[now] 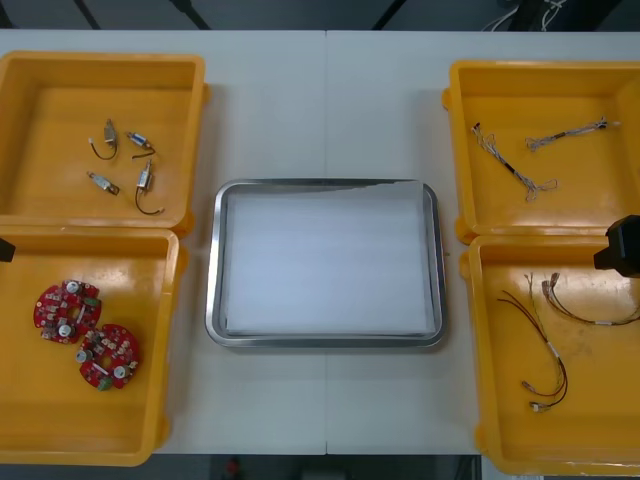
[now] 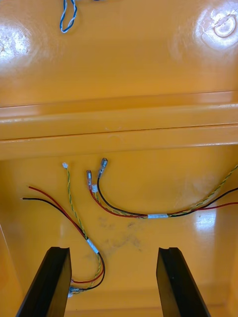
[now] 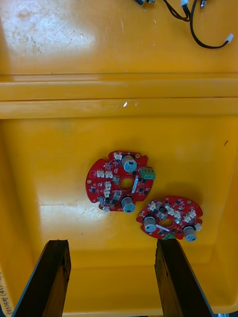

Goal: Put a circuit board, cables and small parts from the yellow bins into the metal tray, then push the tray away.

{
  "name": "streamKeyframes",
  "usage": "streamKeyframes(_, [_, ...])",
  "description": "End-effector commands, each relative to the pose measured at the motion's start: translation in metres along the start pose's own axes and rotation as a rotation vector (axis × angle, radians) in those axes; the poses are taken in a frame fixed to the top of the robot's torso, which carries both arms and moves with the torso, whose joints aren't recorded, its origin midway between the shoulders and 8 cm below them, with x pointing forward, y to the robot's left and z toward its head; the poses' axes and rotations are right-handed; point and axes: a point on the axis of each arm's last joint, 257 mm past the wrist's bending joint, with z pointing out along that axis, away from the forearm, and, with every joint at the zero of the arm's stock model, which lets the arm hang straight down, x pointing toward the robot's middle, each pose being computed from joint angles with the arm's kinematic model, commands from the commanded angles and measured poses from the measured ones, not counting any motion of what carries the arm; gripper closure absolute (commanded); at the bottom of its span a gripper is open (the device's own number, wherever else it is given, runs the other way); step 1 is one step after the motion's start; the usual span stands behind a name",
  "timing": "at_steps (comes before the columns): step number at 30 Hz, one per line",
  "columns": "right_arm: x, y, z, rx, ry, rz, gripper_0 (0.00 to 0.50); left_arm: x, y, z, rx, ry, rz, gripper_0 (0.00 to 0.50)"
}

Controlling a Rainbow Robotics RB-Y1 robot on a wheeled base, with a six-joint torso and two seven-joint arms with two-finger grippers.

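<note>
Left claw [image 3: 111, 242] and right claw [image 2: 114, 250] wide open, tray [image 1: 212, 270] empty.
The left claw hangs over two round red boards [image 3: 120, 181]; the right claw hangs over thin, bendy wires [image 2: 124, 210]. The boards lie just beside each other, so a grab could bump the second one. The loopy wires lie close, so two bunches might lift together. The tray is shiny metal, white inside, between the yellow bins [image 1: 110, 430].
</note>
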Motion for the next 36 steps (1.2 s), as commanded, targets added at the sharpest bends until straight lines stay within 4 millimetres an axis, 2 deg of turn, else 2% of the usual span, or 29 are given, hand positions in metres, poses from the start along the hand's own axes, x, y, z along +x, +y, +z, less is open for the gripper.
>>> streamKeyframes(1, [0.001,0.0121,-0.0004,-0.019,-0.009,-0.023,0.0,-0.0084,0.003,-0.0137,-0.038,-0.012,0.071,0.0])
streamKeyframes(36, [0.001,0.0121,-0.0004,-0.019,-0.009,-0.023,0.0,-0.0084,0.003,-0.0137,-0.038,-0.012,0.071,0.0])
